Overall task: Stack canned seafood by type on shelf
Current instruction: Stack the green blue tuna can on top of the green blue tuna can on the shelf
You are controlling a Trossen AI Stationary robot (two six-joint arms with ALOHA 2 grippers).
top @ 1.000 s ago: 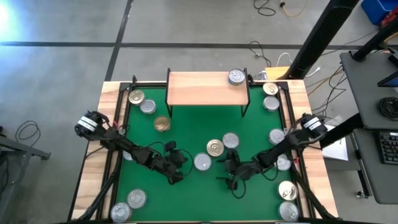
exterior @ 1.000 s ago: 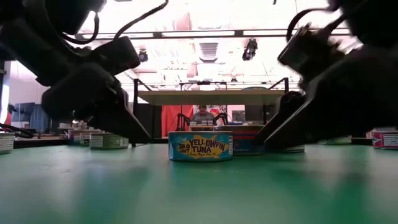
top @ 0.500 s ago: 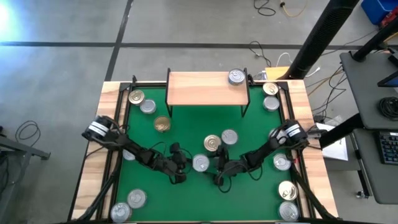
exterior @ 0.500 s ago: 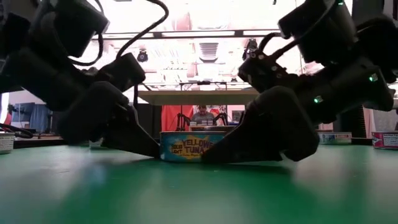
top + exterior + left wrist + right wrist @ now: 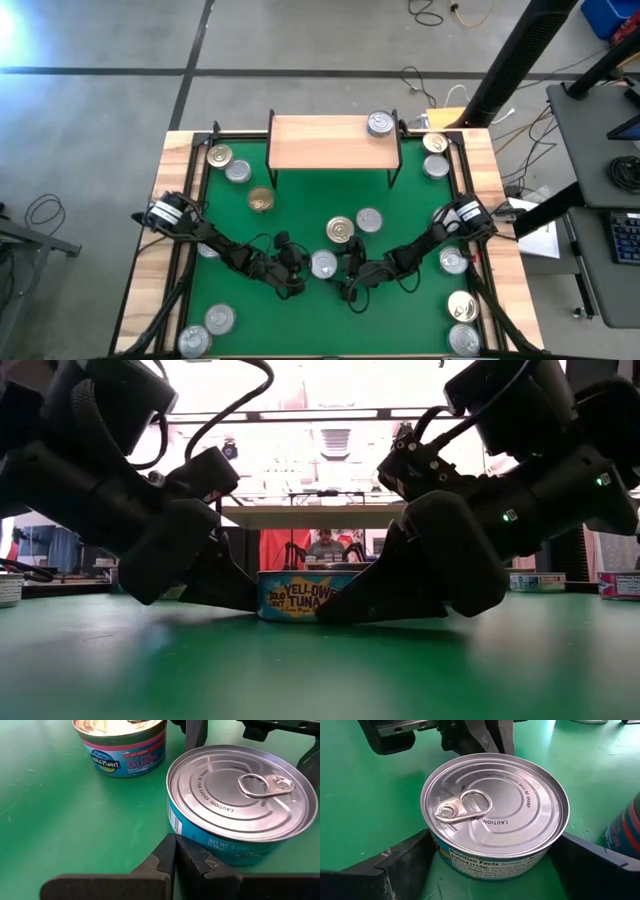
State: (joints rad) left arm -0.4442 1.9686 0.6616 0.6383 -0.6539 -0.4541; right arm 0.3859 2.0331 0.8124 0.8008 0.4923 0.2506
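A tuna tin (image 5: 323, 264) with a silver pull-tab top and blue-and-yellow sides stands upright on the green mat at mid-table. My left gripper (image 5: 301, 274) is shut, its tips low at the tin's left side. My right gripper (image 5: 343, 272) is open and comes in from the right; its fingers (image 5: 402, 862) stand on either side of the tin. The shelf (image 5: 335, 142) stands at the far edge on black legs, with one silver-topped tin (image 5: 379, 124) on its right end. My left gripper sets its shut fingertips (image 5: 175, 847) against the lower side wall (image 5: 200, 851) of the tuna tin. They slant down from the table's left. The tin stands flat on the mat. My right gripper's fingers lie close along the tin's walls (image 5: 445, 855); I cannot tell whether they touch.
A salmon tin (image 5: 120, 745) and another tin (image 5: 368, 219) stand just beyond the tuna tin. Several more tins lie along the mat's left (image 5: 237, 171) and right (image 5: 452, 260) edges and near corners (image 5: 219, 319). A person (image 5: 325, 547) sits beyond the table.
Both grippers have come down and closed in on the tuna tin. The left one has moved toward it from the left, with its fingers shut throughout. The right one has moved left and toward the far edge, and its open fingers now stand around the tin.
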